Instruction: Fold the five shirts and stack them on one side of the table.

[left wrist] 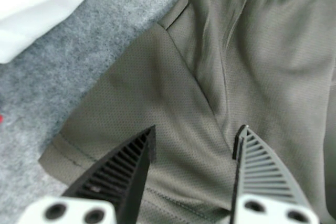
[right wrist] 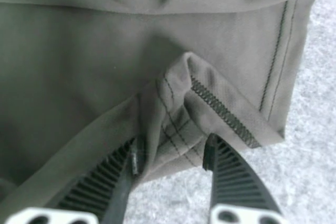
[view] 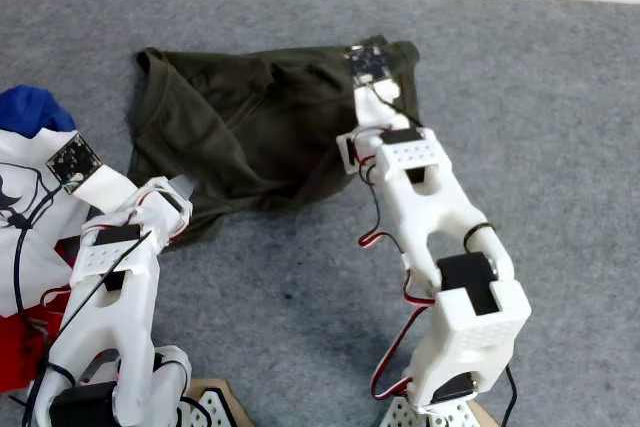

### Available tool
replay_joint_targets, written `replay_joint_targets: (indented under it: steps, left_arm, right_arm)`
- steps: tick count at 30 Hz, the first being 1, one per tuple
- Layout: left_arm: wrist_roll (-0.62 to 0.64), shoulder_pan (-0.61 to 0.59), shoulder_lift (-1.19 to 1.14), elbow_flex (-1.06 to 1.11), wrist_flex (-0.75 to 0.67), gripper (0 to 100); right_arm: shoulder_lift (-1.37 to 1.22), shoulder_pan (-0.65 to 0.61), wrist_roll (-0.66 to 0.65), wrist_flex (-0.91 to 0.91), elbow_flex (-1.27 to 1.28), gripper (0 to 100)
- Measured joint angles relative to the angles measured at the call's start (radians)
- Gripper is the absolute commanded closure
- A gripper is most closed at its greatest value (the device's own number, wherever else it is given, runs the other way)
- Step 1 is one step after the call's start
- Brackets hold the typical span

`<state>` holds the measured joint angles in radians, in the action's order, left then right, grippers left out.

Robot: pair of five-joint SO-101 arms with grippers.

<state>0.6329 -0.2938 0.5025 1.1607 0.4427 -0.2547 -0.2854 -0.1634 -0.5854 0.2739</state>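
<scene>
From above, you had the olive shirt (view: 250,137) crumpled mid-table, still unfolded, with the other shirts (view: 15,247) heaped at the left edge. At your left wrist, the left gripper (left wrist: 197,129) hung spread over a sleeve. At your right wrist, the right gripper (right wrist: 173,148) stood spread, straddling a bunched hem corner. Next, I judge, both needed to pinch and pull the shirt flat.

Left pincer (left wrist: 197,130), right pincer (right wrist: 172,148): both agape.

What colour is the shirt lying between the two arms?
The shirt is plain dark olive green with no print. It shows best in the high view.
</scene>
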Motion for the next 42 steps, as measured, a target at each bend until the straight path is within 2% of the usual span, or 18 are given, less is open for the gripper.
replay_joint_targets:
  steps: [4,11,22,31,37,40,42]
  left_arm:
    - [0.0,0.0,0.0,0.0,0.0,75]
    - [0.0,0.0,0.0,0.0,0.0,75]
    - [0.0,0.0,0.0,0.0,0.0,75]
    - [0.0,0.0,0.0,0.003,0.0,75]
    - [0.0,0.0,0.0,0.003,0.002,75]
    - [0.0,0.0,0.006,0.003,0.054,75]
    - [0.0,0.0,0.038,0.003,0.12,79]
  right_arm:
    - [-0.078,-0.008,-0.008,0.006,-0.011,81.3]
    - [-0.095,-0.005,-0.009,0.006,-0.049,96.1]
    - [-0.081,-0.005,-0.009,0.006,-0.051,96.5]
    - [0.123,0.098,0.052,-0.086,0.029,96.5]
    - [0.255,0.115,0.061,-0.14,0.169,96.6]
    - [0.324,0.115,0.061,-0.141,0.249,96.6]
    - [0.373,0.115,0.061,-0.141,0.307,96.6]
